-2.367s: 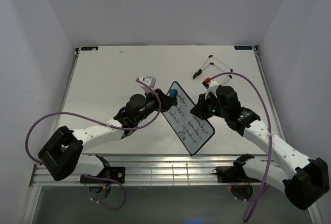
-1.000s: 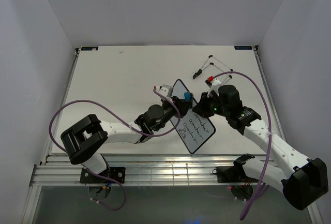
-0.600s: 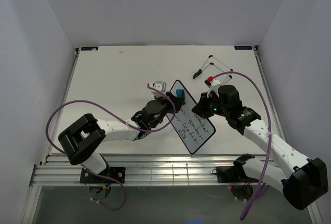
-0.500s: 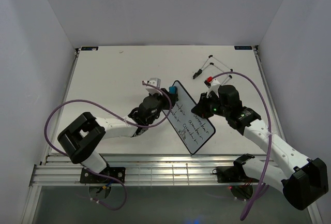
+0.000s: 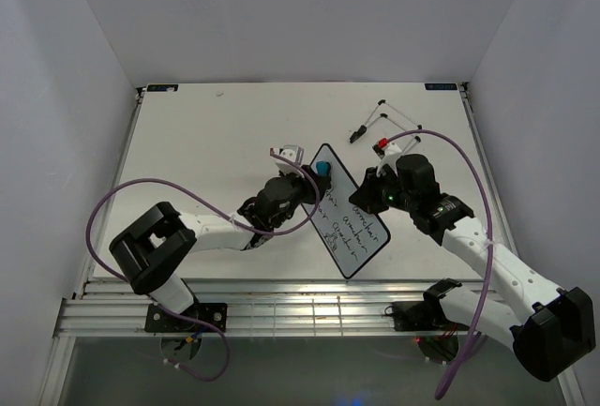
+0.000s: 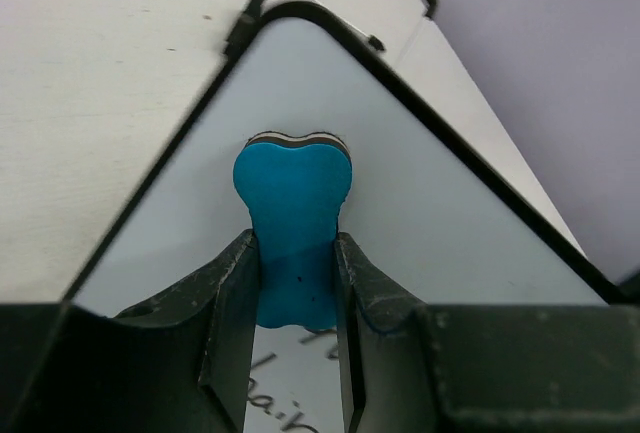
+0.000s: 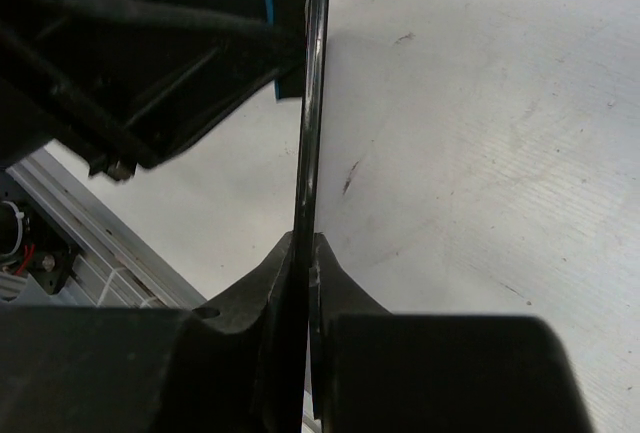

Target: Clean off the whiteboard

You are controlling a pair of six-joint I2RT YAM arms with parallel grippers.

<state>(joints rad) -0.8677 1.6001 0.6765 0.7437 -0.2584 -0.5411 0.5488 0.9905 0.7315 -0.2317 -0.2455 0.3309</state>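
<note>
The whiteboard (image 5: 352, 223) is a small white board with a black frame and black handwriting, held up slanted above the table's middle. My right gripper (image 5: 372, 184) is shut on its right edge; the right wrist view shows the board edge-on (image 7: 308, 103) between the jaws. My left gripper (image 5: 314, 173) is shut on a blue eraser (image 5: 322, 169) pressed on the board's upper corner. In the left wrist view the eraser (image 6: 292, 223) sits on blank white board (image 6: 430, 203), with handwriting just below it.
A silver wire stand (image 5: 380, 120) with black joints lies on the table behind the board at the right. The white table (image 5: 206, 134) stretches to the left and back. White walls close in on three sides.
My left gripper has swept the eraser back and forth over the board's upper part, now back near the top corner. The top lines of writing are still there. The right arm has held still.
</note>
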